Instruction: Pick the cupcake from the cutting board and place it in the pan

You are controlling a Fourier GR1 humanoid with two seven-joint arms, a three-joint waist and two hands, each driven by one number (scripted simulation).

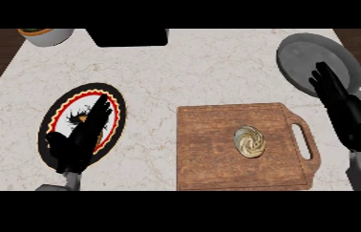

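Observation:
A cupcake (249, 141) with swirled cream frosting sits right of centre on the brown wooden cutting board (211, 150). The grey pan (307, 54) lies at the counter's far right, beyond the board's handle. My right hand (340, 104) hovers open at the right edge, fingers straight and pointing up over the pan's near rim, to the right of the cupcake and apart from it. My left hand (81, 138) rests open at the lower left, fingers up, over a decorated plate.
A black-rimmed plate (116, 102) with red and yellow trim lies under my left hand. A black box-like object (131, 36) stands at the back, left of centre. A grey bowl (46, 35) sits at the back left corner.

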